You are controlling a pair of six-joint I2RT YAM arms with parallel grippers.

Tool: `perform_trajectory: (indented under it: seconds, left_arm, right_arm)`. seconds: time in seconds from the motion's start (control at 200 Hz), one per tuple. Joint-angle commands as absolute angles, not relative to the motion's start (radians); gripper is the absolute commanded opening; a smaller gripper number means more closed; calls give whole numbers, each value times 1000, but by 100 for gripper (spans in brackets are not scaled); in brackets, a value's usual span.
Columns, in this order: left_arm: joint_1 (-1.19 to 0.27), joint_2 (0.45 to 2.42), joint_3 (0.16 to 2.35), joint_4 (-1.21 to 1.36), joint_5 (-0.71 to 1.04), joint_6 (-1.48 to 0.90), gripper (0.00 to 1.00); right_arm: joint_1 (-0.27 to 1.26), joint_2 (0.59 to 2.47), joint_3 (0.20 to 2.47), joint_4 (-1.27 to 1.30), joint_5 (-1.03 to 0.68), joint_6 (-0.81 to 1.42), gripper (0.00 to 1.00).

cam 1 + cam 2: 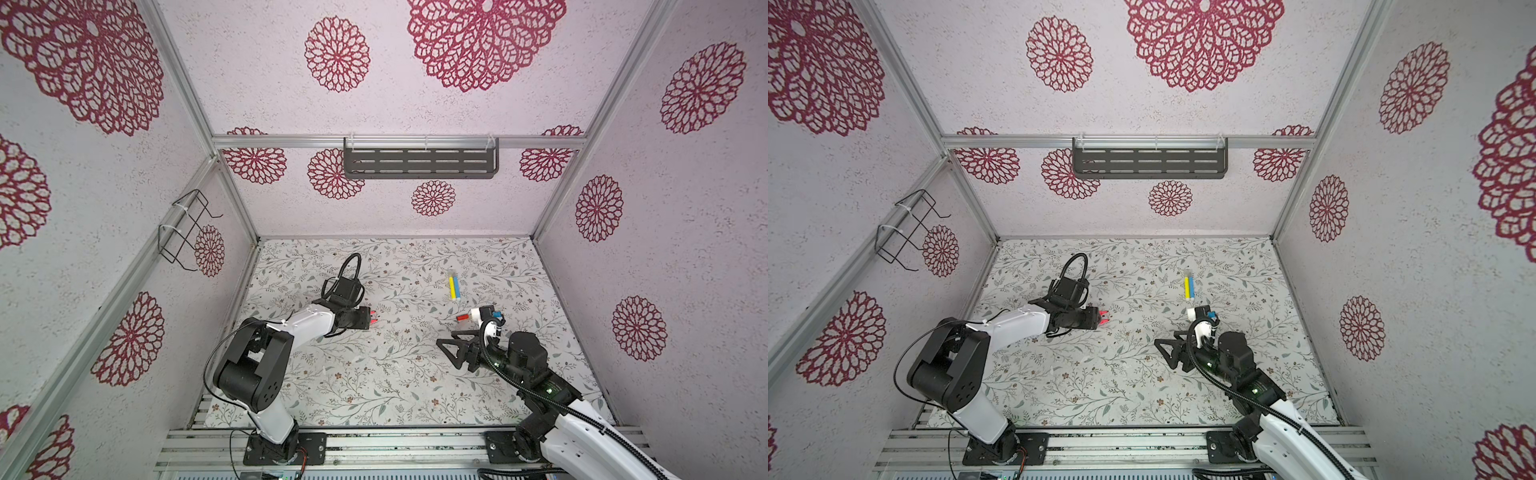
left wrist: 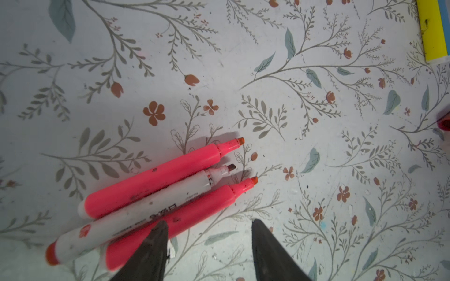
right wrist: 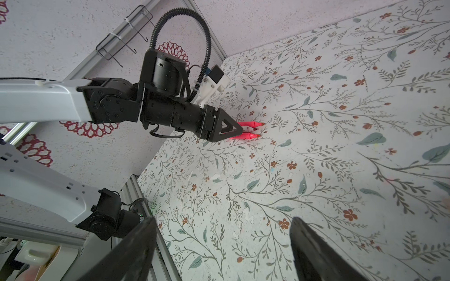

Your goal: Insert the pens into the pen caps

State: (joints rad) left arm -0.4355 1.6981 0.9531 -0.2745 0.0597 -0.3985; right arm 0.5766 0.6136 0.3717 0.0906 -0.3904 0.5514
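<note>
Three uncapped pens lie side by side on the floral mat: two pink ones [image 2: 155,180] [image 2: 194,209] with a white-barrelled one [image 2: 136,214] between them. My left gripper [image 2: 207,222] [image 1: 374,318] is open right over them. One fingertip [image 2: 159,233] overlaps the nearer pink pen, and only mat shows between the jaws. A yellow pen [image 1: 451,286] and a blue pen [image 1: 456,286] lie together farther back on the right. A red pen cap [image 1: 462,317] lies below them. My right gripper [image 1: 445,337] [image 3: 222,219] hangs open and empty just in front of that cap.
A dark slotted shelf [image 1: 419,163] hangs on the back wall and a wire rack [image 1: 185,228] on the left wall. Small pale specks [image 1: 324,371] dot the middle of the mat [image 1: 374,395]; I cannot tell what they are. The enclosure walls close in on three sides.
</note>
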Motion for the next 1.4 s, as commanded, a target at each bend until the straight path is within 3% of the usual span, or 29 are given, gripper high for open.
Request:
perform_trajectory:
  seconds: [0.0, 0.77, 1.396]
  left_arm:
    - [-426, 1708, 973, -275, 69, -373, 57]
    - [-431, 1743, 961, -280, 72, -375, 57]
    - [-542, 1718, 902, -352, -38, -420, 56]
  right_arm:
    - [578, 608, 380, 129, -405, 565, 87]
    - [578, 566, 352, 135, -408, 594, 87]
    - [577, 529, 340, 128, -405, 598, 87]
